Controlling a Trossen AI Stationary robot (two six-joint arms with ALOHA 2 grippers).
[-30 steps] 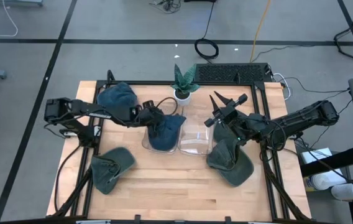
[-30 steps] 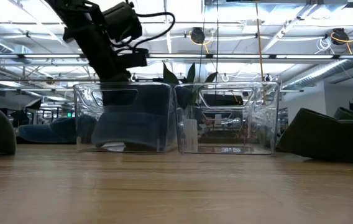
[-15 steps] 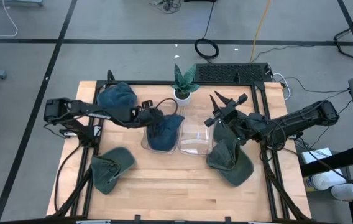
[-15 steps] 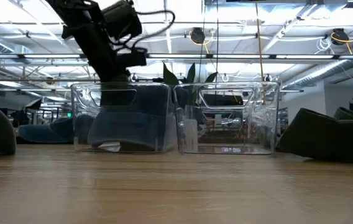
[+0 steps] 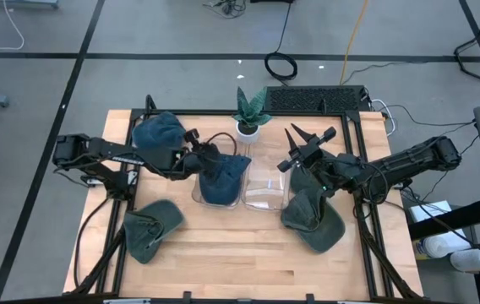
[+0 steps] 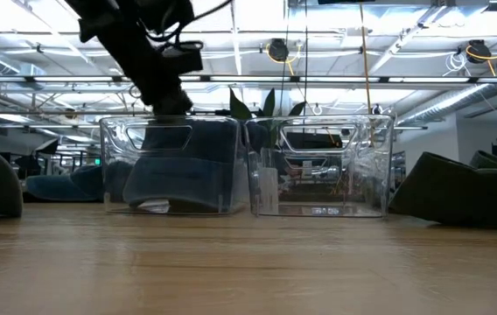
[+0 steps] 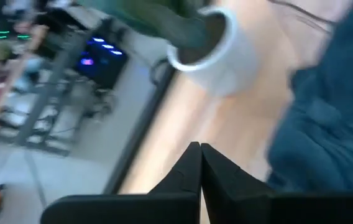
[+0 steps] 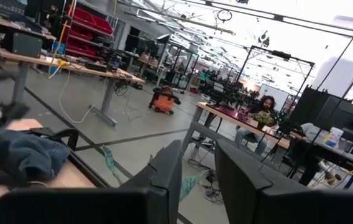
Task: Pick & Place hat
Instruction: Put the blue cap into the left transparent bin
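Blue hat [image 5: 220, 179] sits in left bin [image 5: 196, 196]. Left gripper [image 5: 209, 158] shut, empty, above it. Right gripper [image 5: 308, 146] narrow, idle beside bins. Hat soft, light; pinch a fold.

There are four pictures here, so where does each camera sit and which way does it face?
High view: above the table, looking straight down; both arms show.
Low view: at tabletop height, facing two clear bins; one arm drops in.
Left wrist view: on the left arm, facing a white plant pot; shut left tool.
Right wrist view: on the right arm, facing the room; right tool.
High and low views share the blue hat in the bin.
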